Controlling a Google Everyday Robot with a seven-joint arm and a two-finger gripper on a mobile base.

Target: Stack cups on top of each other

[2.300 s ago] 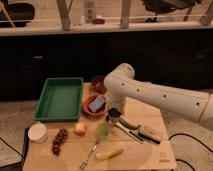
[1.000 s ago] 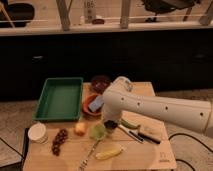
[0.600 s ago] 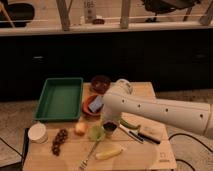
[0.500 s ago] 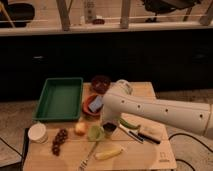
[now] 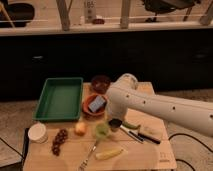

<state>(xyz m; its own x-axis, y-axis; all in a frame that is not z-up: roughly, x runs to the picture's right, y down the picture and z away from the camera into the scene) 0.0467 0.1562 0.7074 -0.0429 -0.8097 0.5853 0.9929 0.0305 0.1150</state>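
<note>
The pale lime green cup [image 5: 101,130] is held above the wooden table [image 5: 150,157], near its middle front. My dark gripper is just to its right, touching it, at the low end of my white arm [image 5: 150,105]. My gripper [image 5: 114,119] is mostly hidden by the arm; it seems to be shut on the green cup, holding it upright.
A green tray [image 5: 60,97] lies at the back left. A dark red bowl [image 5: 100,82] and an orange bowl with a blue object [image 5: 95,105] stand behind the green cup. A white container [image 5: 37,132], grapes [image 5: 59,141], a round fruit [image 5: 80,129], a fork [image 5: 89,155], a yellow item [image 5: 109,153] and dark utensils [image 5: 142,136] lie around.
The arm moved a short way over the table, with the green cup at its end. In the last half second it moved a little back and to the right.
</note>
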